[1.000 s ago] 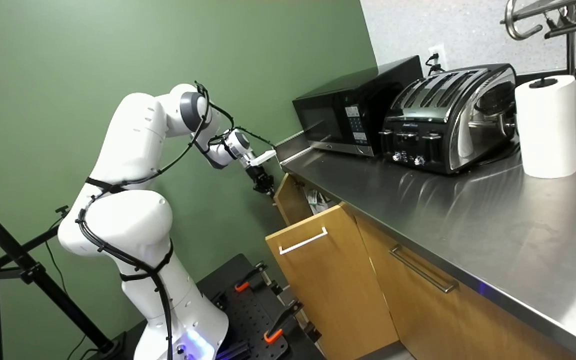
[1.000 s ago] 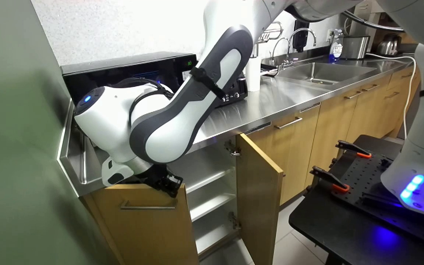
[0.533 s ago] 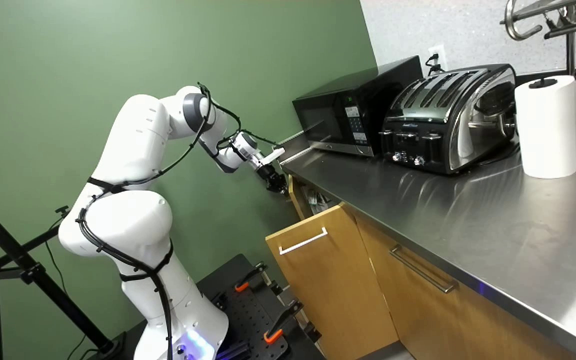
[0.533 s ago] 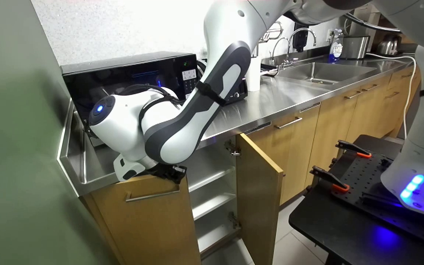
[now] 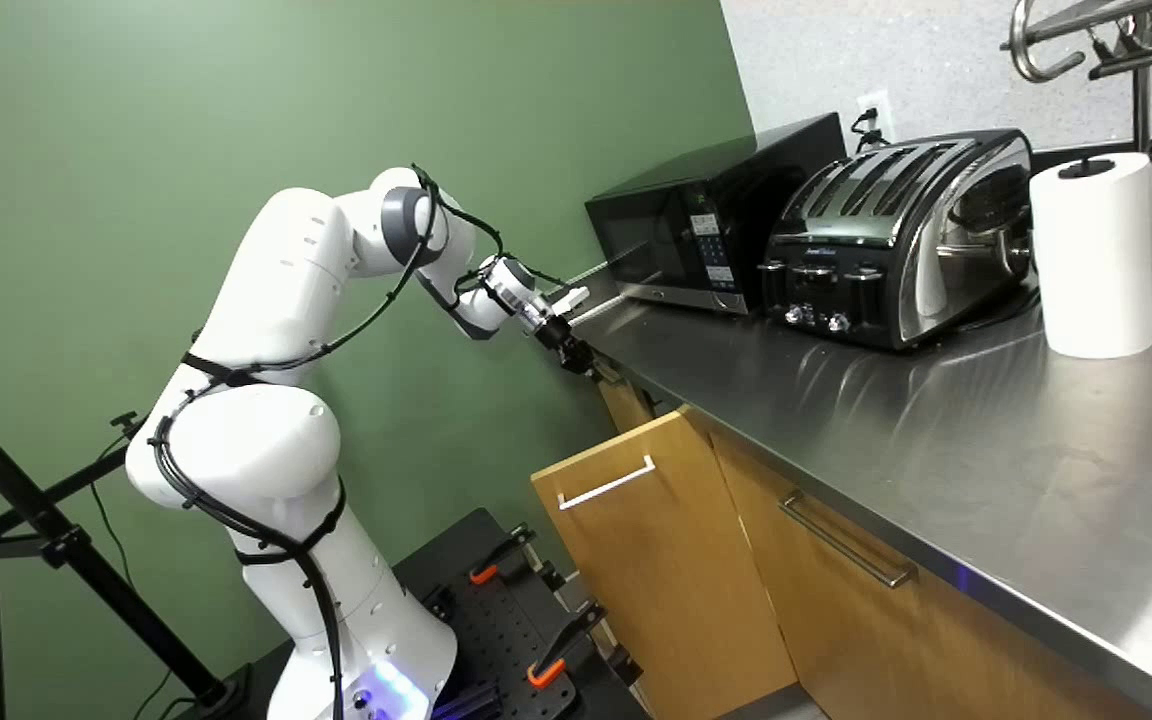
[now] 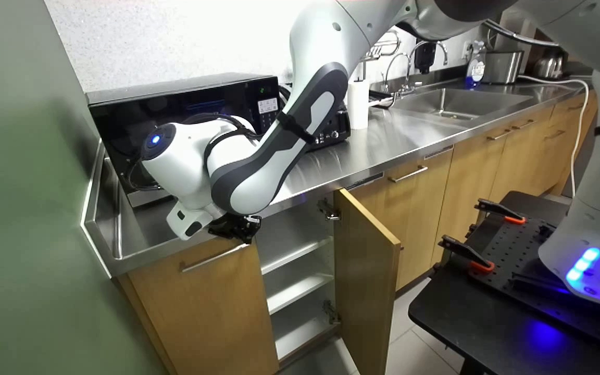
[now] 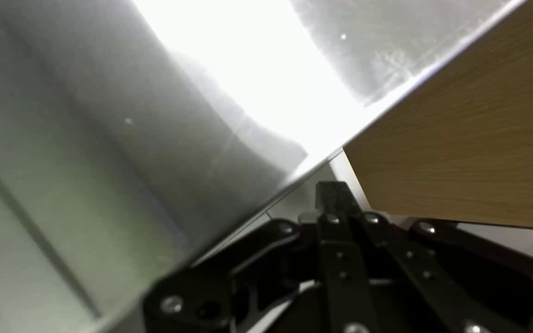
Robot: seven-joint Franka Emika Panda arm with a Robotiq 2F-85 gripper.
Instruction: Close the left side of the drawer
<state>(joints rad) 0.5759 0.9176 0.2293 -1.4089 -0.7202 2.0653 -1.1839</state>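
Left cabinet door (image 6: pixel 203 302) stands ajar, the closed gripper (image 7: pixel 334 188) near its upper corner

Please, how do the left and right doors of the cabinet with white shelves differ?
The left door is only partly open, while the right door is swung wide. In an exterior view, the left door shows its outside, the right door its inside. Both look wooden.
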